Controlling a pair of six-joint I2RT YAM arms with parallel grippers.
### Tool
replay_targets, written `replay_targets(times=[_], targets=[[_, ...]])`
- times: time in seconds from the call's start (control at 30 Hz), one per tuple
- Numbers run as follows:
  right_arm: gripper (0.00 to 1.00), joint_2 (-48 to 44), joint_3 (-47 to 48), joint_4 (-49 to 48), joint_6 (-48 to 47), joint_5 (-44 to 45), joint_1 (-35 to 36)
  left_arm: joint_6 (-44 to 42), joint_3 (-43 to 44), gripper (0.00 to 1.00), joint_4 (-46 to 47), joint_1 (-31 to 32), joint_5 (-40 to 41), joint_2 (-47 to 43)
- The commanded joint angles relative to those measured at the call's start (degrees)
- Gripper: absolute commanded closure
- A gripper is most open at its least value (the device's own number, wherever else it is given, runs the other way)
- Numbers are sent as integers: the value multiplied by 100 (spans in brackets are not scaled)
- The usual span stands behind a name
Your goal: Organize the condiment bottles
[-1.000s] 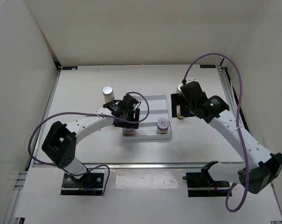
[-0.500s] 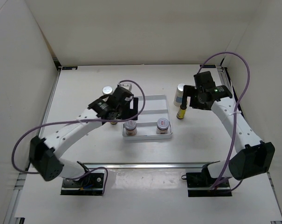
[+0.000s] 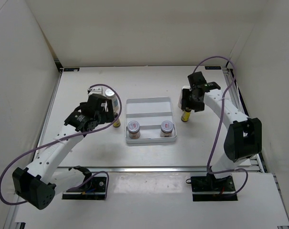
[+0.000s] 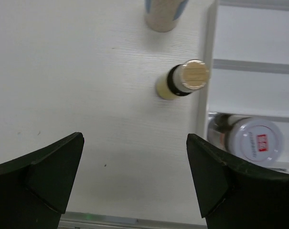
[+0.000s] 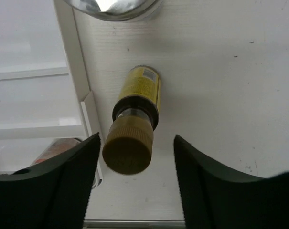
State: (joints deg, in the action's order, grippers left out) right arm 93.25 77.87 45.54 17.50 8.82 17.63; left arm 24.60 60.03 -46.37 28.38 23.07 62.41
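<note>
Bright, even white light fills the overhead view — shadows on the matte white table (image 3: 149,81) are faint. In the right wrist view a shiny silver bottle cap (image 5: 111,5) at twelve o'clock glares, and the near cap of the slim yellow bottle (image 5: 142,90) looks soft. In both wrist views the black gripper fingers (image 4: 37,183) at five and seven o'clock are blurred, dark — featureless.

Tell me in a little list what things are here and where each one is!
tray: white, in the middle
jars: left jar and right jar, in the tray's near row
yellow bottles: left yellow bottle and right yellow bottle, upright outside the tray, one on each side
white bottle: left of the tray
left gripper: open, empty
right gripper: open, around the right yellow bottle's cap
</note>
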Motion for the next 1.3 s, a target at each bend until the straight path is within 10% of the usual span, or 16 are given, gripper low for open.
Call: replay_targets(times=[0.0,0.27,1.27], targets=[[37,131,316,-291,-45,59,-40,-130,-315,0,48,-332,382,-317],[83,195,563,-291,-150,172,21,-351,-800,0,462,-658,356,-511],[93,623,1161,315,69,23,1436,-351,-800,0,515,-711,242,-291]])
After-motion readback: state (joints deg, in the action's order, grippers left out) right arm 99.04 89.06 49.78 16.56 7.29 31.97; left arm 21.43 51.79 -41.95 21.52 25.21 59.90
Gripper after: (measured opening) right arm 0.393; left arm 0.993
